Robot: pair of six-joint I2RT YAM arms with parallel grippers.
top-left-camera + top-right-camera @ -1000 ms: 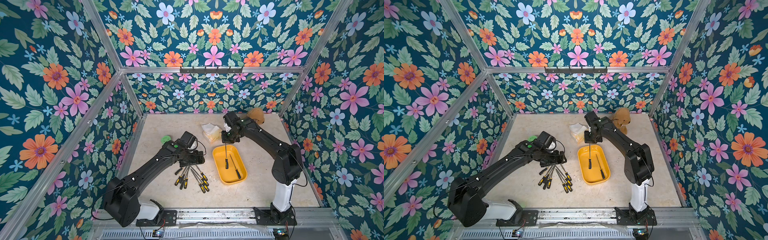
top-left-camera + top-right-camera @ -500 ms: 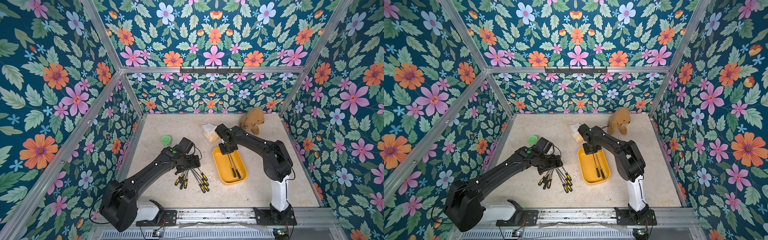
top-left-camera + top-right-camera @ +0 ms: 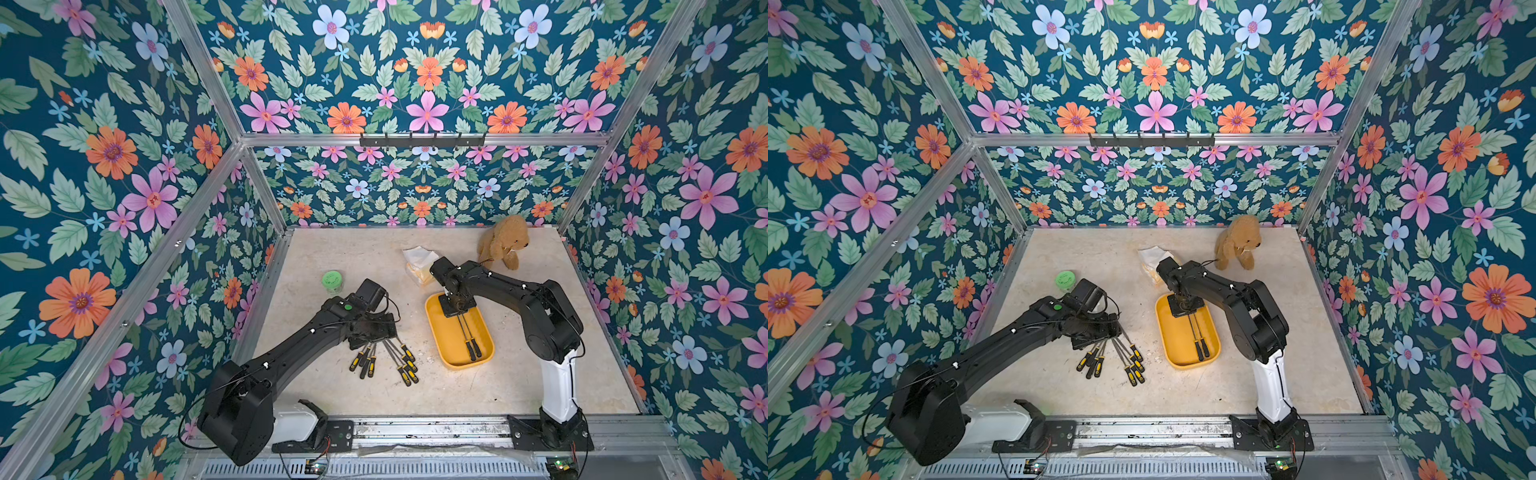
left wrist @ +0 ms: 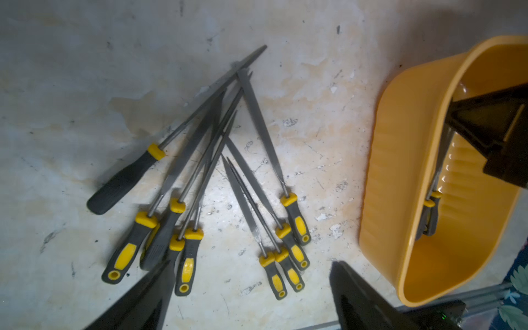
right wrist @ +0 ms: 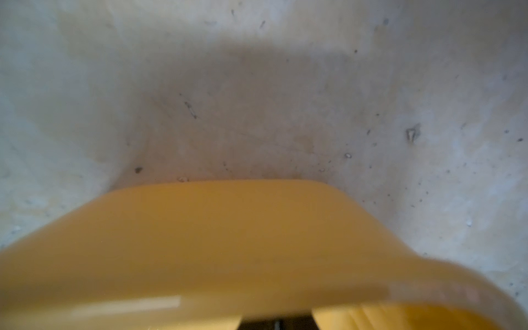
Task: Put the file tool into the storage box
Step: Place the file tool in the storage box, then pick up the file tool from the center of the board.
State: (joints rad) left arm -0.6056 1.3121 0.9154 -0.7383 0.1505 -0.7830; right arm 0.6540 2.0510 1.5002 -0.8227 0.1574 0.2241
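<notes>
Placement stage, shown in both top views. In the view a second earlier the right gripper point(image 3: 459, 309) holds one file upright above the far end of the storage box point(image 3: 440, 345), and a single file lies aslant inside. Now that gripper sits low inside the same far end, and two file tools point(image 3: 473, 347) lie flat and parallel on the box floor, handles toward its near end. Their tips run under the right jaws, which stand narrow; whether they still pinch a shaft cannot be told. The left gripper point(image 4: 251, 273) remains above the loose files point(image 4: 200, 200) fanned just beside the box on the left arm's side. Its jaws are wide and hold nothing, and it has shifted slightly toward the box's near end.

The counter point(image 3: 519, 374) is pale, mottled and scuffed, with small chips scattered beside the box. Beyond the box's far end lie a tissue pack point(image 3: 419, 262) and, further off, a brown plush toy point(image 3: 503, 245). A green round container point(image 3: 332, 280) stands well apart from the box, past the loose files. The walls point(image 3: 124, 166) carry a dark floral print, set in an aluminium frame point(image 3: 208, 83), with a black hook rail point(image 3: 419, 141) on the wall beyond the box.
</notes>
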